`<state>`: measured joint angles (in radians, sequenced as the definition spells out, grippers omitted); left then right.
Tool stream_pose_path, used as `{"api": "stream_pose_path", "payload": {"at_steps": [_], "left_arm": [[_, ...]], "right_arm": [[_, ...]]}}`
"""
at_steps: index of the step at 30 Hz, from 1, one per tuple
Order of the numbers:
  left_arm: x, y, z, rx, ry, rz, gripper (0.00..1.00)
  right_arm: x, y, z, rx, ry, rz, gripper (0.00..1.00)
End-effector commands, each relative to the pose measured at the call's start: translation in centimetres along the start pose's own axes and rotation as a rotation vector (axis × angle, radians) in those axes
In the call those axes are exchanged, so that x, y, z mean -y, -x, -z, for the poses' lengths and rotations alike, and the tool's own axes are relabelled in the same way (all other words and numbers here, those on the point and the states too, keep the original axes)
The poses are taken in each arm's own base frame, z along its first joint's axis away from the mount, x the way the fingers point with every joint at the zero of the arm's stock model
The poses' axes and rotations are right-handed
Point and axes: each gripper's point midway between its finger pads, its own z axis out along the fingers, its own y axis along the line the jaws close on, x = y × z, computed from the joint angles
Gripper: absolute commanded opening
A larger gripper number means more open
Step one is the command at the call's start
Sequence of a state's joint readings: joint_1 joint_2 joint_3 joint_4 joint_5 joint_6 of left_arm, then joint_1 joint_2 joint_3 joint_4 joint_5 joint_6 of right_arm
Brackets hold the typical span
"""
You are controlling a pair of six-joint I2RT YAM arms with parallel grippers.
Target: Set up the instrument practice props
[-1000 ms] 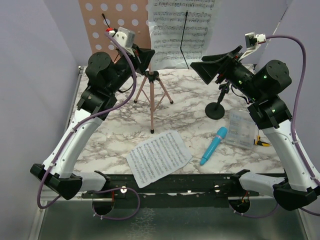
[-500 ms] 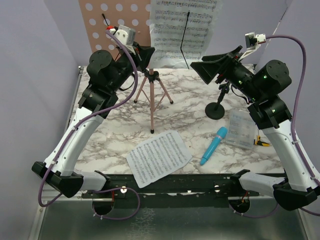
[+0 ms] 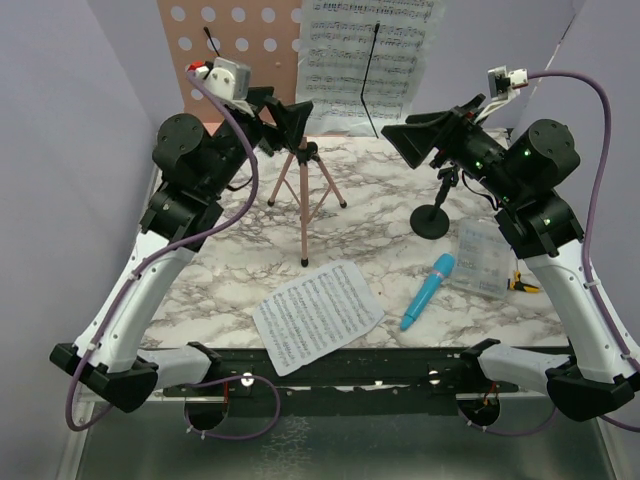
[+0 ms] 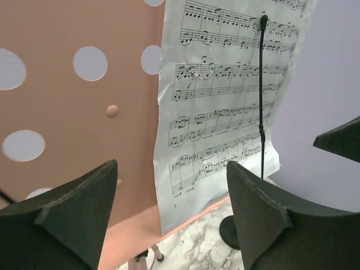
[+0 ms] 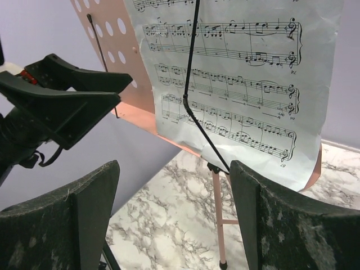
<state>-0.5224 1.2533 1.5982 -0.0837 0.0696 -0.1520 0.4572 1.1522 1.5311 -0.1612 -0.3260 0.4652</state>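
Observation:
The pink perforated music stand (image 3: 228, 45) rises on tripod legs (image 3: 303, 200) at the back of the table. One white sheet-music page (image 3: 362, 60) leans on its desk, behind a thin black retaining arm (image 3: 368, 65). My left gripper (image 3: 278, 112) hovers open just in front of the page's lower left edge (image 4: 225, 107) and holds nothing (image 4: 171, 219). My right gripper (image 3: 418, 135) hangs open and empty above the black round-based mic stand (image 3: 432, 222), facing the page (image 5: 242, 84). A second page (image 3: 317, 315) and the blue microphone (image 3: 428, 291) lie near the front.
A clear plastic box (image 3: 482, 258) lies at the right, with a small yellow-black item (image 3: 520, 285) beside it. Purple-grey walls close in the back and both sides. The left gripper's fingers (image 5: 62, 107) show close by in the right wrist view.
My left gripper has opened and drawn back to the left, away from the page's edge. The page stays on the stand. The right arm has not moved.

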Motion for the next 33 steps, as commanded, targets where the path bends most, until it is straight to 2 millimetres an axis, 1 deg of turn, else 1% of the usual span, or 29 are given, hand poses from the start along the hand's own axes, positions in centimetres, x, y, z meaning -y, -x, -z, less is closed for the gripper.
{"api": "stream_pose_path", "payload": {"at_steps": [1, 3, 6, 8, 10, 12, 14, 18, 21, 24, 26, 28, 30, 31, 33], "left_arm": [[0.3, 1.8, 2.7, 0.053, -0.006, -0.006, 0.82], [1.0, 1.7, 4.1, 0.053, -0.039, -0.007, 0.85], [1.5, 0.4, 6.5, 0.035, -0.069, -0.015, 0.92], [1.4, -1.0, 8.4, 0.022, -0.066, -0.016, 0.96], [1.0, -2.7, 10.3, -0.004, -0.042, -0.01, 0.99], [0.3, -5.1, 12.1, -0.05, -0.007, 0.011, 0.99], [-0.3, -8.2, 13.7, -0.118, 0.034, 0.058, 0.99], [-1.3, -15.2, 16.4, -0.273, 0.121, 0.205, 0.99], [-1.6, -20.3, 17.7, -0.37, 0.184, 0.347, 0.99], [-1.6, -24.7, 18.7, -0.462, 0.231, 0.465, 0.99], [-1.7, -27.5, 19.2, -0.528, 0.269, 0.513, 0.99], [-1.9, -30.0, 19.8, -0.597, 0.299, 0.531, 0.99], [-2.0, -32.0, 20.2, -0.662, 0.312, 0.527, 0.99], [-2.1, -33.0, 20.5, -0.692, 0.32, 0.522, 0.99], [-2.3, -34.6, 21.0, -0.751, 0.331, 0.513, 0.99]], "right_arm": [[-0.2, 0.1, 0.7, 0.003, -0.011, 0.012, 0.84], [-0.2, -0.2, 0.9, -0.005, -0.006, 0.006, 0.84], [-0.1, -1.2, 1.4, -0.036, -0.007, 0.0, 0.85], [-0.1, -2.0, 1.9, -0.062, -0.011, -0.009, 0.86], [-0.1, -3.0, 2.6, -0.09, -0.01, -0.02, 0.86], [0.1, -4.1, 3.4, -0.121, -0.022, -0.03, 0.86], [0.2, -5.2, 4.5, -0.146, -0.036, -0.038, 0.86], [1.3, -8.0, 6.5, -0.211, -0.088, -0.065, 0.86], [2.5, -10.9, 7.8, -0.265, -0.134, -0.095, 0.86], [4.2, -14.3, 9.1, -0.328, -0.195, -0.134, 0.86], [4.9, -16.9, 9.7, -0.371, -0.215, -0.17, 0.86], [5.6, -19.6, 10.4, -0.417, -0.224, -0.216, 0.86], [6.1, -22.2, 10.9, -0.456, -0.227, -0.267, 0.86], [6.6, -24.0, 11.3, -0.485, -0.238, -0.294, 0.86], [7.0, -26.2, 11.8, -0.517, -0.238, -0.342, 0.86]]}}
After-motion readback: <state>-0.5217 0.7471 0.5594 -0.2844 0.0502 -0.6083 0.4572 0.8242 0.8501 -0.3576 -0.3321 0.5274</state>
